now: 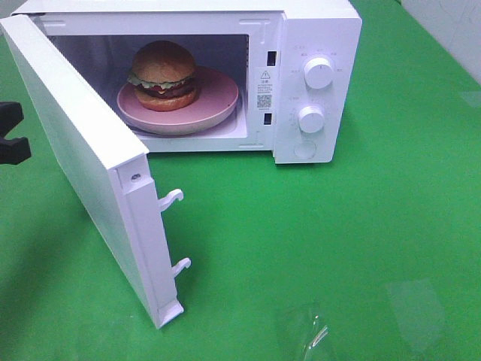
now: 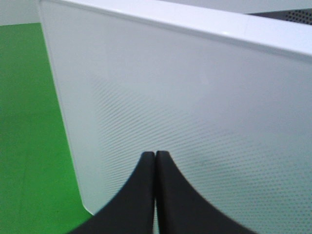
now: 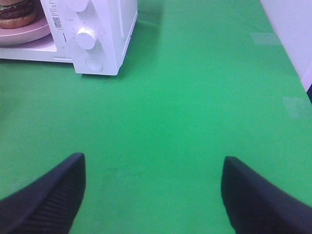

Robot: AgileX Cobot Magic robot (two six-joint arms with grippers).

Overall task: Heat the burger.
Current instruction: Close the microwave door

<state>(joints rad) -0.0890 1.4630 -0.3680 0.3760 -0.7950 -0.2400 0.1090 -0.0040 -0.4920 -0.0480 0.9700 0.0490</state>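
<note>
The burger [image 1: 164, 74], with a glossy brown bun, lettuce frill and dark patty, sits on a pink plate [image 1: 218, 101] inside the white microwave [image 1: 319, 30]. The microwave door [image 1: 83, 162] stands wide open, swung out to the front left. My left gripper [image 2: 155, 153] is shut with nothing in it, its tips close to the door's outer dotted face [image 2: 195, 107]. A black part of the left arm [image 1: 11, 135] shows behind the door. My right gripper [image 3: 153, 163] is open and empty over the green table, well off to the right front of the microwave [image 3: 105, 29]. The burger's edge [image 3: 17, 14] shows there too.
Two white knobs [image 1: 319, 73] [image 1: 311, 118] and a round button [image 1: 304, 150] sit on the microwave's right panel. Two latch hooks [image 1: 173, 199] stick out from the door's free edge. Green cloth [image 1: 338, 241] covers the table. A white wall [image 3: 292, 29] borders the right side.
</note>
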